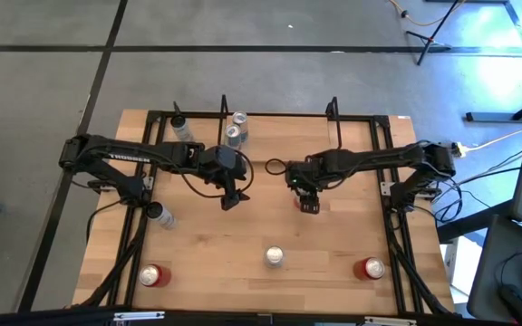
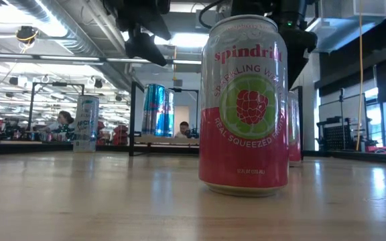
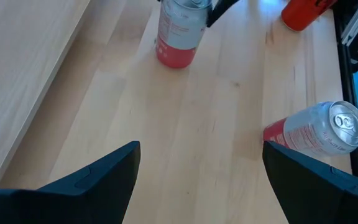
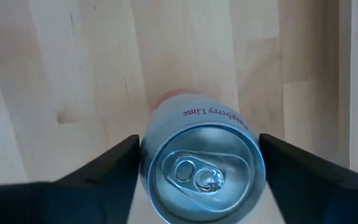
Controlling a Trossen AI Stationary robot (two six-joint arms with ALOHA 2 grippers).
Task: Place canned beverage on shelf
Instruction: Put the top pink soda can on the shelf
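Note:
A pink-and-silver Raspberry Lime can [image 4: 202, 163] stands upright on the table near its middle [image 1: 301, 201]. My right gripper [image 1: 308, 203] is above it, its fingers on either side of the can's top. The can also shows in the left wrist view [image 3: 179, 37]. My left gripper [image 1: 232, 196] is open and empty above the table, to the can's left. The shelf [image 1: 284, 131], a low wooden board with black wire end frames, stands at the far edge. Two blue cans [image 1: 236, 129] stand on its left end. My right gripper is opening around the can's upper wall, just under the rim [image 4: 146, 163], with its two fingers [image 4: 107, 171] one on each side. The fingers come from above, pointing down. The can stands upright with its pink base [image 4: 174, 97] on the table.
A matching can [image 1: 274, 256] stands near the front middle and fills the low view [image 2: 243, 107]. Red cans stand at the front left [image 1: 155, 274] and front right [image 1: 371, 268]. Pale cans stand at the left [image 1: 161, 215] and far left [image 1: 181, 127]. Black rails edge the table.

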